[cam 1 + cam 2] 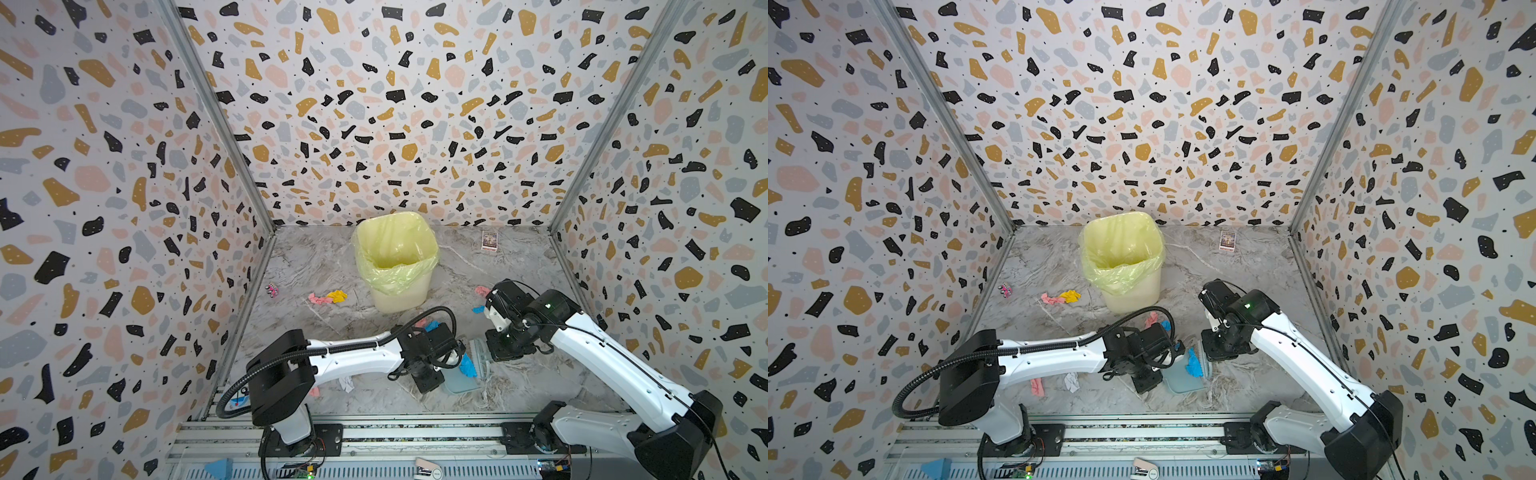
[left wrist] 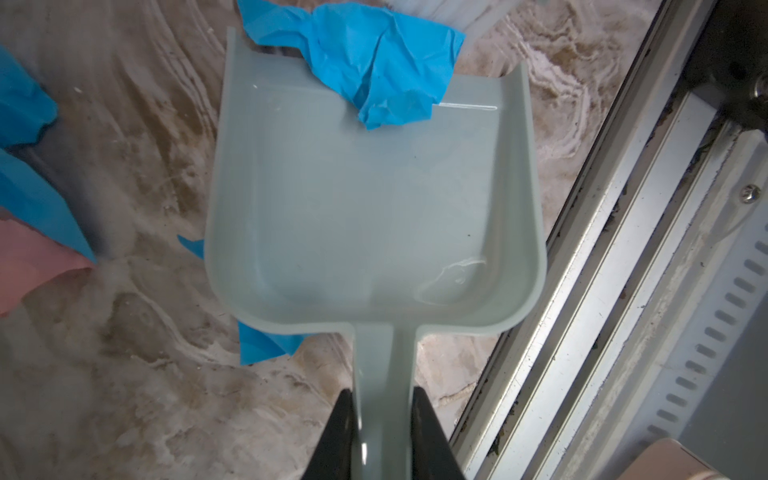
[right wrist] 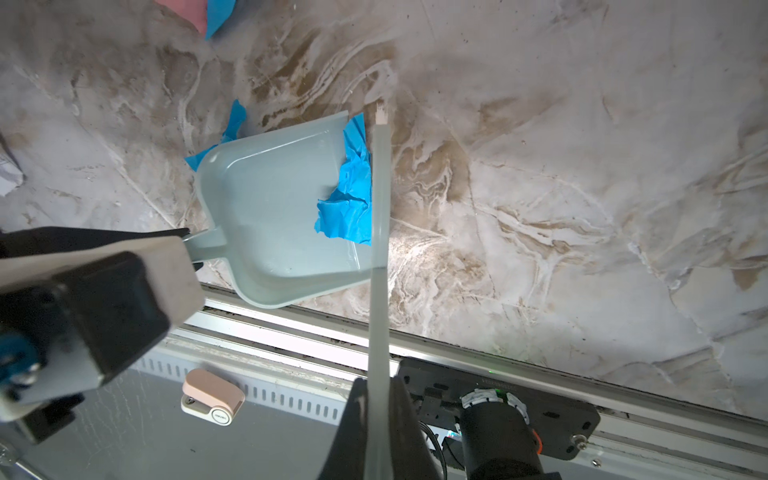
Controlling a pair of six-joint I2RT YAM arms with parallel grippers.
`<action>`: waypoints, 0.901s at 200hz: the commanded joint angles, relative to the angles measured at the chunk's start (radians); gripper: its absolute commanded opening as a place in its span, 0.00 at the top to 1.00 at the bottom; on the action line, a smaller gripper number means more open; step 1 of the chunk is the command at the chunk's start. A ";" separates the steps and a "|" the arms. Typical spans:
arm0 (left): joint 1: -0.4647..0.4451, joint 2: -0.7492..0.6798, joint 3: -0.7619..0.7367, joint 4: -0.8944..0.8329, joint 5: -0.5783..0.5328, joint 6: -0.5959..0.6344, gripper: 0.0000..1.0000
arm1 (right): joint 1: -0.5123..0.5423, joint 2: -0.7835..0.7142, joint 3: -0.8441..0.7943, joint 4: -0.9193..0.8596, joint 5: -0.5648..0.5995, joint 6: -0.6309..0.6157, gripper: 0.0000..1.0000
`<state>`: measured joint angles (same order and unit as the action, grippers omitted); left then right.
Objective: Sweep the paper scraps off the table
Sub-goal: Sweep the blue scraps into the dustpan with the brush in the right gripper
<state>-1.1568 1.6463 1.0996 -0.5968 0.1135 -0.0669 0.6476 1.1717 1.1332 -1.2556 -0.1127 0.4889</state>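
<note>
Showing the sweep at the pan's lip.

Table (image 1: 532, 266): marble surface, with a lined bin (image 1: 401, 297) standing at centre far.

Dustpan (image 2: 374, 199): lies flat at centre near, just beside the near rail. Its handle points left and its open mouth faces right and a little far. The left gripper (image 2: 382, 395) is clamped on the handle, one finger on each side.

Brush (image 3: 380, 199): a slender pale bar clamped in the right gripper (image 3: 379, 382). It stands just right of the pan's mouth, its length running roughly near to far, parallel to the lip.

Blue scrap (image 2: 374, 62): crumpled and draped over the lip, part on the pan floor and part outside. Its long axis follows the lip. It lies between brush and pan, touching or nearly touching the bristles. From the brush the scrap therefore lies to the left, and the right arm is the nearer one. The coming stroke is judged to be a short push leftward, across the lip toward the handle, with the pan held steady.

Smaller scraps: a blue piece (image 2: 266, 345) sits partly under the pan's heel. A pink and yellow pair (image 1: 328, 297) lies left of the bin, and a white scrap (image 1: 345, 384) lies near the left arm; both are well apart from the brush.
</note>
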 commanded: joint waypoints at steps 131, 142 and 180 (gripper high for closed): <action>-0.006 0.034 0.009 0.009 0.009 -0.007 1.00 | -0.065 -0.024 0.090 -0.016 0.109 -0.008 1.00; -0.006 0.034 0.010 0.011 0.009 -0.008 1.00 | -0.066 -0.012 0.075 0.016 0.113 -0.008 1.00; -0.006 0.040 0.024 0.004 0.009 -0.006 1.00 | -0.065 0.013 0.018 0.135 0.078 -0.006 1.00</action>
<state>-1.1568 1.6752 1.1004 -0.5884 0.1150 -0.0677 0.5835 1.1725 1.1793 -1.1946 -0.0326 0.4850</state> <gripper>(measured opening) 0.211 0.094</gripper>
